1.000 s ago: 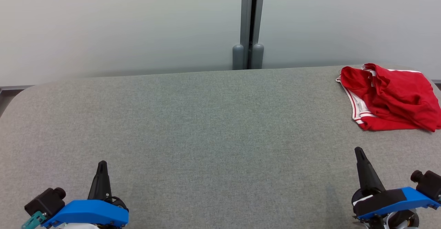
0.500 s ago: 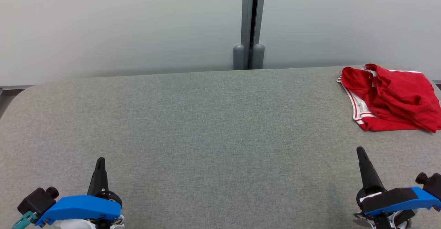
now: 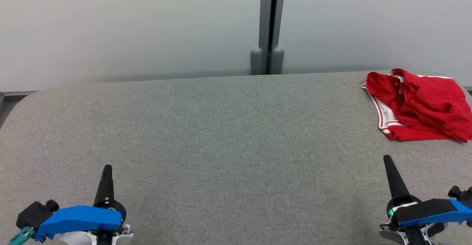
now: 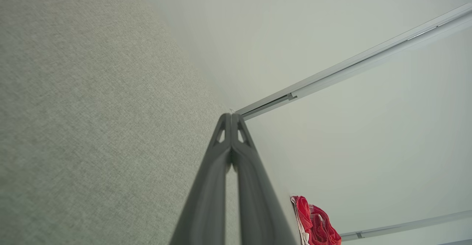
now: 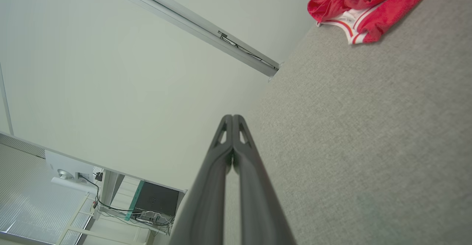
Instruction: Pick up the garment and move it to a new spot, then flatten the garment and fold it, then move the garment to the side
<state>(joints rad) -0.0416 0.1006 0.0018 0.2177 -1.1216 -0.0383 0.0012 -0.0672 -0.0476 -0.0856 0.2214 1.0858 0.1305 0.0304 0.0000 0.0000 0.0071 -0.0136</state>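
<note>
one red garment, one grey table, two tools: a left tool and a right tool.

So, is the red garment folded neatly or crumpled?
Crumpled: the garment lies bunched in loose, uneven wrinkles at the far right corner of the table, not folded.

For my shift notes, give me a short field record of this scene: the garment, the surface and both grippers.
garment: red with white trim, crumpled, at the far right corner
surface: grey fabric-covered table
left gripper: shut, holding nothing, near left, far from the garment
right gripper: shut, holding nothing, near right, short of the garment
task stage: garment not yet picked up
</note>
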